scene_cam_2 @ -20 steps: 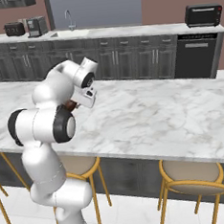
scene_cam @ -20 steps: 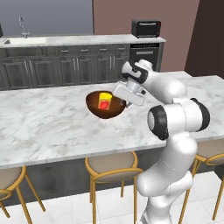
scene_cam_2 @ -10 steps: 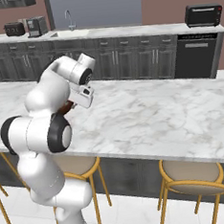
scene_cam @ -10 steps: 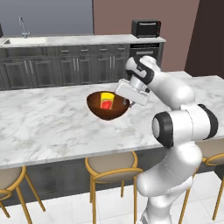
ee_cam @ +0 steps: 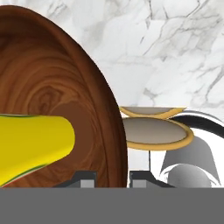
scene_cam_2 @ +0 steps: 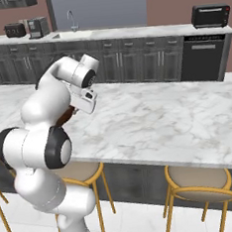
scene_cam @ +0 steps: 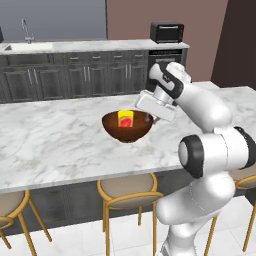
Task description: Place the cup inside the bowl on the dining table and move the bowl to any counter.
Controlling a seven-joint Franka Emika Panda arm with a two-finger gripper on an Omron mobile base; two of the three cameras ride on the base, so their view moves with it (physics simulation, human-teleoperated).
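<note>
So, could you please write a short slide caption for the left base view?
The gripper clamps the rim of the wooden bowl, with the yellow cup inside, on the marble dining table.

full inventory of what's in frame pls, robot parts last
bowl: 1, dark reddish-brown wood, on the dining table, rim between the fingers
cup: 1, yellow with red mark, inside the bowl
dining table: 1, white-grey veined marble top, centre of scene
stools: several, gold frames with beige seats, along the table's near edge
counter: 1, marble over dark grey cabinets, back wall
sink faucet: 1, silver, left end of counter
toaster oven: 1, black, right end of counter
toaster: 1, black, counter far left
coffee machine: 1, dark, beside the toaster
arm: 1, white with dark joints
fingers: 2, dark, shut on the bowl's rim
</note>
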